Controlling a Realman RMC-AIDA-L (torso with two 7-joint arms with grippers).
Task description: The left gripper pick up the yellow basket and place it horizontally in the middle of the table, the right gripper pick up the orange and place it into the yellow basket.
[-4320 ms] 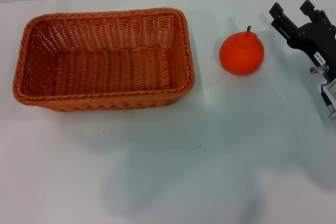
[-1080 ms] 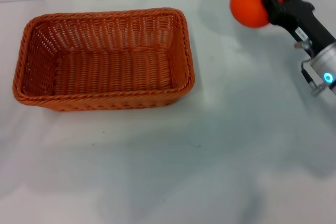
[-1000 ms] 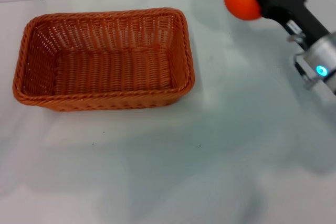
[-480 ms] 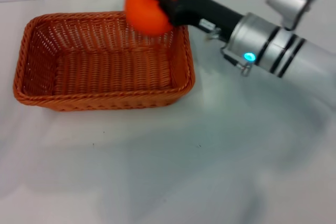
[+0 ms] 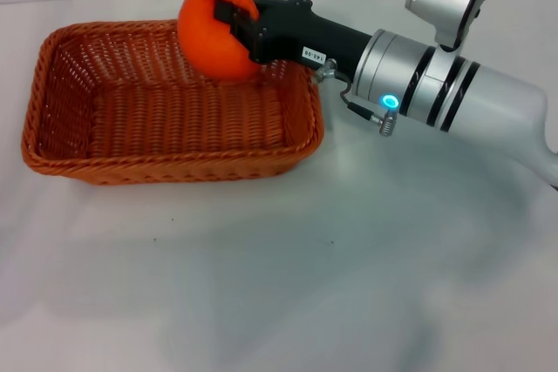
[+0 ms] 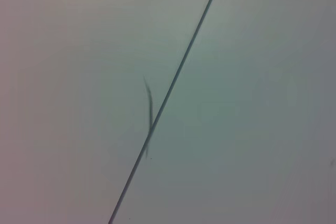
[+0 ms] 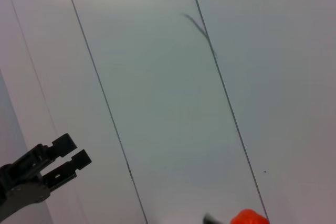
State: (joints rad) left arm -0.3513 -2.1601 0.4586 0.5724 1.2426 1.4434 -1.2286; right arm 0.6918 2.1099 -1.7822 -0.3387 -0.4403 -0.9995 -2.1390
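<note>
1. The head view looks forward and down from above the white table (image 5: 288,285), far enough back to take in the whole yellow basket (image 5: 61,158) beside the right gripper (image 5: 228,23) and its arm.
2. The left wrist view faces a plain pale panelled surface (image 6: 252,103) crossed by one dark seam (image 6: 168,93).
3. The right wrist view faces similar seamed panels (image 7: 157,103); the left gripper (image 7: 71,156) shows farther off.
4. Head and right wrist views share only the orange (image 5: 214,19), an edge sliver (image 7: 251,217) in the latter.
</note>
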